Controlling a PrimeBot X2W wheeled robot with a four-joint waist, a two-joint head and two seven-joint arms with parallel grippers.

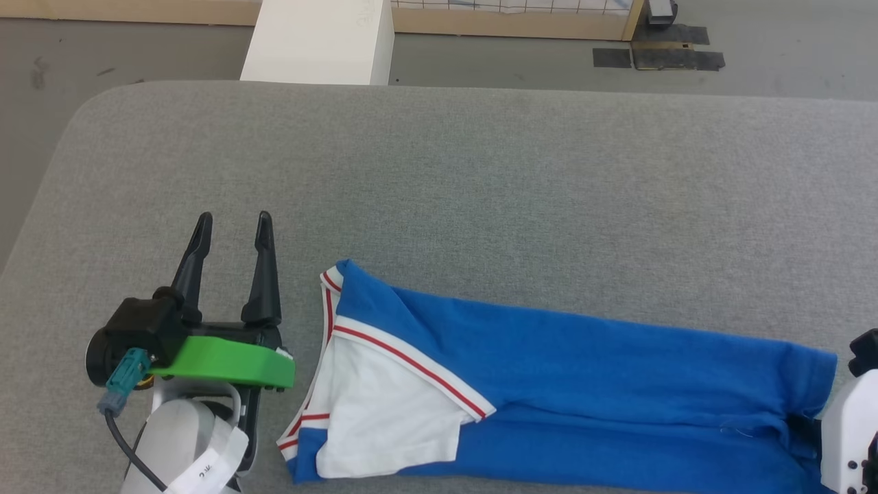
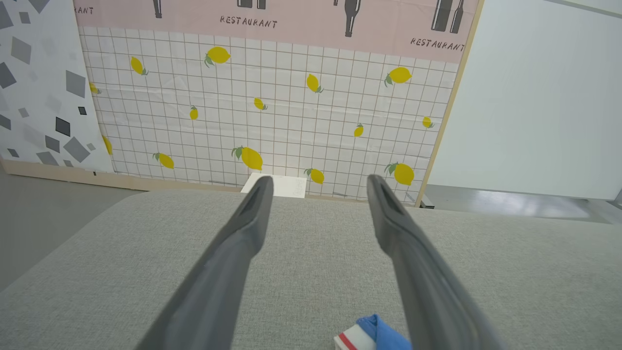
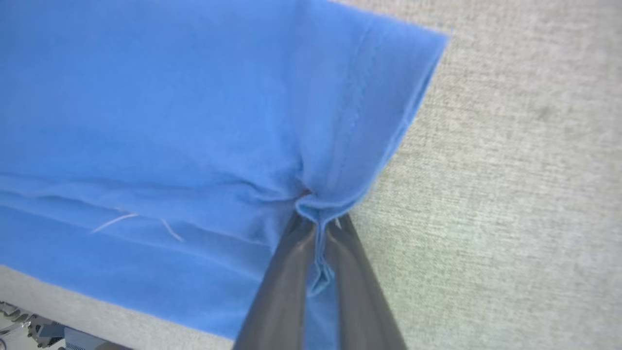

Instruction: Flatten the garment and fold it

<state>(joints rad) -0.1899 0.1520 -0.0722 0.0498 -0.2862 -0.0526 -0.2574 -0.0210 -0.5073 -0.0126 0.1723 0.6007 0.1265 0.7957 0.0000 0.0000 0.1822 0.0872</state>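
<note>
Shirt (image 1: 583, 370): royal blue, white sleeve (image 1: 384, 405), white trim (image 1: 411, 360) with a red stripe. It lies on the table (image 1: 480, 171) at the near right. It is folded lengthwise into a long narrow band, slightly slanted, with the sleeve end to the left and the hem (image 3: 354, 97) to the right. The sleeve is laid flat on top of the blue. The cloth is mostly smooth, with one long crease. The hem edge is gathered into a small pucker at one spot. Loose pale threads (image 3: 116, 221) lie by the crease.

You had a grey fabric counter (image 1: 480, 171) before you. Beyond its far edge a white block (image 1: 319, 41) stood on grey floor (image 1: 123, 51), with black tape (image 1: 675, 56) to its right and a lemon-print wall (image 2: 291, 116) behind.
</note>
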